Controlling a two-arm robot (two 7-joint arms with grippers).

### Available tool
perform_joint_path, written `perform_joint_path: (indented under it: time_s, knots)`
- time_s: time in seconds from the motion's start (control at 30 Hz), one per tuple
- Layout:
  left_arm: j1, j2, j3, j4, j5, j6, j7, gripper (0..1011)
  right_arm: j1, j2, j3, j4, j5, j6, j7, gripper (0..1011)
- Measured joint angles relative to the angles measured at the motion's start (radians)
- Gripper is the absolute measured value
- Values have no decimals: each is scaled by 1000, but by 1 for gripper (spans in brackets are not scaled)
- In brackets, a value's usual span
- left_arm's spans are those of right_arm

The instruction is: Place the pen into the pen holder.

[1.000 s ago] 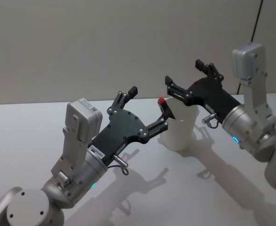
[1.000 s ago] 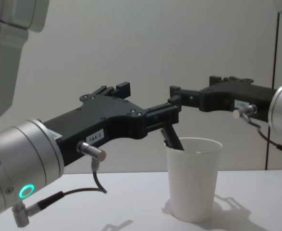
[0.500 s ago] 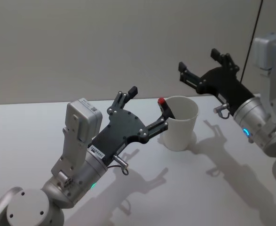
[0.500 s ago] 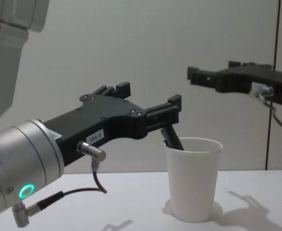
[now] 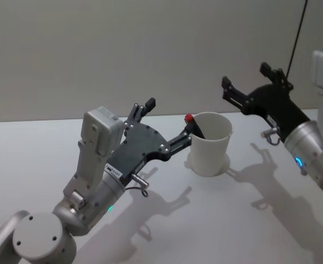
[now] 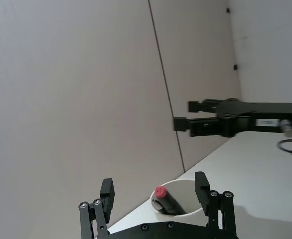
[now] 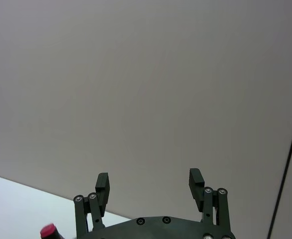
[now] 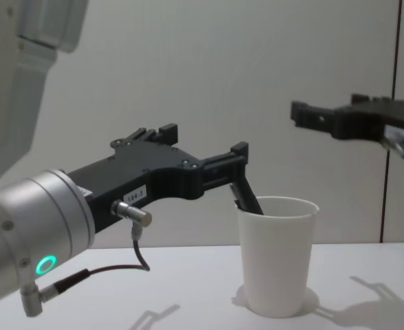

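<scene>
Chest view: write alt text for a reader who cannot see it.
A black pen leans inside a white paper cup on a white table, its top end poking above the rim. The left gripper, fingers open, hovers beside the pen's top; the right gripper hangs open, higher and off to the right.

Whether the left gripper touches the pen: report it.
Apart. In the left wrist view the left gripper is open, its fingers clear on both sides of the pen leaning in the pen holder.
</scene>
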Motion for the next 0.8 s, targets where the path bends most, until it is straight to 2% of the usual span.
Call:
perform_joint_path:
  time_s: [0.5, 0.6, 0.8]
  knots:
    - [-109, 23, 56, 71, 37, 122, 187, 1001, -152, 40, 60, -58, 10, -23, -21, 1001]
    - [-118, 25, 61, 77, 41, 132, 202, 1001, -191, 51, 75, -73, 13, -28, -26, 1001]
    - [-126, 27, 66, 83, 44, 142, 217, 1001, -222, 60, 88, -85, 15, -33, -30, 1001]
